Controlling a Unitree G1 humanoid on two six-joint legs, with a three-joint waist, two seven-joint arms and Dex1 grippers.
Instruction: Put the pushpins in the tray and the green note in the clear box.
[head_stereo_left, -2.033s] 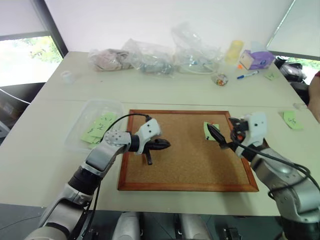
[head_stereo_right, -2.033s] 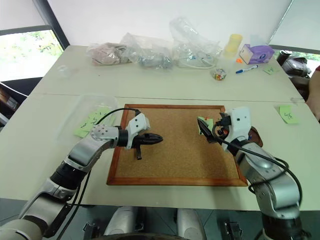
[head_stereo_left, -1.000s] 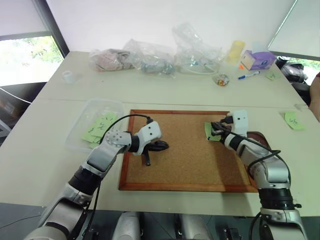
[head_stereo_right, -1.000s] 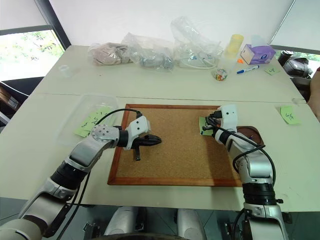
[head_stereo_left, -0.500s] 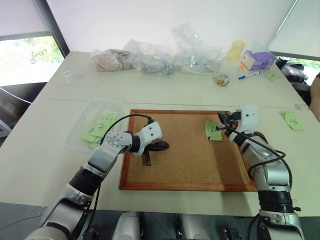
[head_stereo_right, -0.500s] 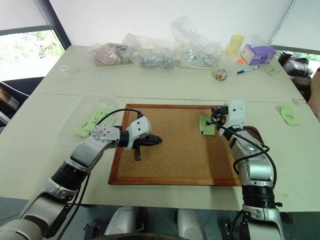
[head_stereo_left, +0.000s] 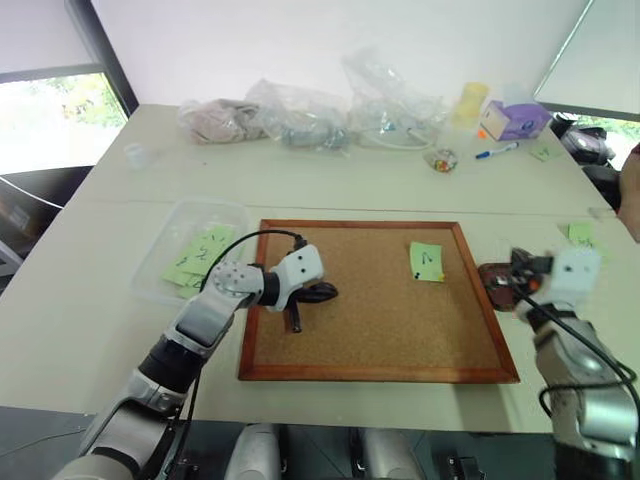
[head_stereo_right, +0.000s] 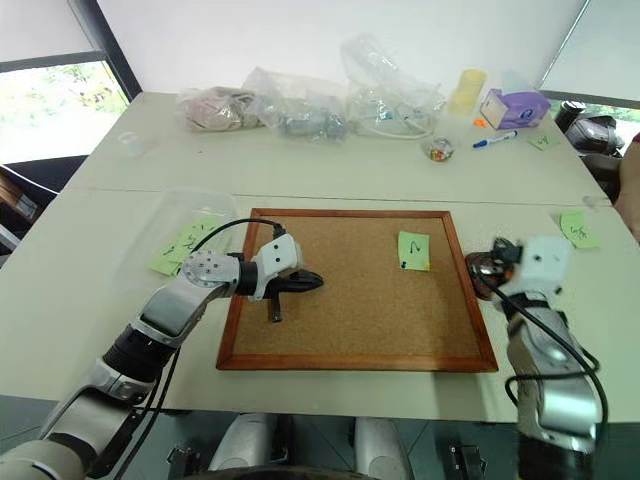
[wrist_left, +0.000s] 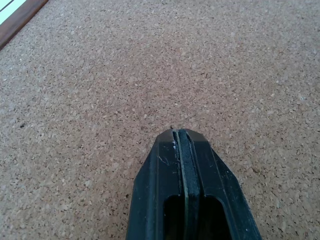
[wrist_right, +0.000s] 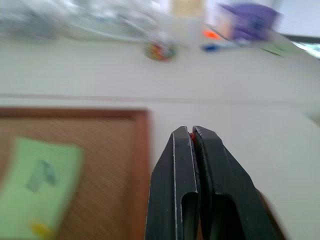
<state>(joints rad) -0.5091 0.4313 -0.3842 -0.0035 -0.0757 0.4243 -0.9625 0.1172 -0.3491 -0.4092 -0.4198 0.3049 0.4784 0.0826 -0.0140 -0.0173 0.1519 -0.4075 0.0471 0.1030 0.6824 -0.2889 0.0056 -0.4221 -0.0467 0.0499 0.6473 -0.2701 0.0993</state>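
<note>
A pale table (head_stereo_left: 90, 300) carries a wood-framed corkboard (head_stereo_left: 370, 300), with clear plastic bags (head_stereo_left: 330, 110) along its far edge.

1. The green note (head_stereo_left: 426, 261) lies flat on the corkboard's far right area, with 1 yellow pushpin (wrist_right: 39, 228) at a near corner and a dark mark, possibly another pin, beside it.
2. The tray (head_stereo_right: 481, 271) sits on the table just off the board's right frame. The clear box (head_stereo_left: 190, 250) sits left of the board and already holds several green notes.
3. The right gripper (head_stereo_right: 497, 266) hangs over the tray, fingers pressed together; the right wrist view shows a speck of red (wrist_right: 191, 135) pinched at the tips, probably a pushpin.
4. The left gripper (head_stereo_left: 322, 292) rests low over the board's left part, jaws pressed together on nothing.

Handling judgement: pins are tiny, hard, slippery; pinch the plastic head, not the point. The note is thin, limp and light; it should be taken by a free edge once unpinned, or it may tear.
</note>
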